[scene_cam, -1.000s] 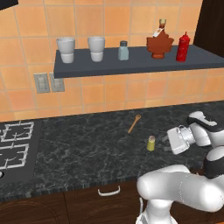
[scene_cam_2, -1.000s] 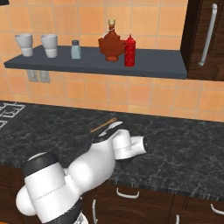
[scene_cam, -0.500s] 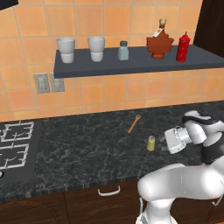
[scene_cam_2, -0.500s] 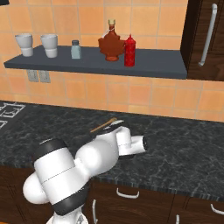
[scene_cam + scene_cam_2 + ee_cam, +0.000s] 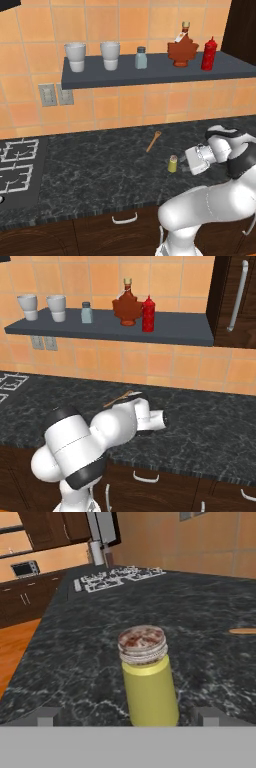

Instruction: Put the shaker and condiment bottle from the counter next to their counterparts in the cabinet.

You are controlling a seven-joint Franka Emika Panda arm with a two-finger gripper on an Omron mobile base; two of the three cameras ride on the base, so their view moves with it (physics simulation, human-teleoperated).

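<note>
We count one yellow-green shaker [image 5: 148, 681] on the counter, standing upright directly ahead of our claw [image 5: 126, 716]; in the hand view its two dark fingertips [image 5: 47, 716] stand spread wide, one on each side of the shaker's base, with a gap between each tip and the shaker, so nothing is gripped. From the left base view the same shaker [image 5: 172, 163] sits just beside the claw [image 5: 186, 161], on its stove side. It is a smooth cylinder with a ribbed collar and a flat speckled brown-grey cap.

Beyond the shaker, farther from the claw and toward the wall, lies one slender wooden spoon [image 5: 153, 141] flat on the counter [image 5: 90, 170], which is black stone with pale marbling.

High above the claw, on the long slate-grey shelf [image 5: 150, 75] against glossy orange tiles [image 5: 125, 105], we count five things. One red squeeze bottle [image 5: 208, 54] with a pointed nozzle stands nearest over the claw. Just beside it stands one brown maple-leaf syrup bottle [image 5: 182, 49] with a narrow neck. Then comes one pale blue-grey shaker [image 5: 141, 58] with a dark cap. Farthest from the claw are two white ribbed cups [image 5: 75, 56].

One gas stove [image 5: 17, 165] with white grates lies far from the claw at the counter's other end. Two grey wall plates [image 5: 55, 94] sit under the shelf.

Below the counter edge are dark wood drawers [image 5: 100, 230] with curved white handles.
</note>
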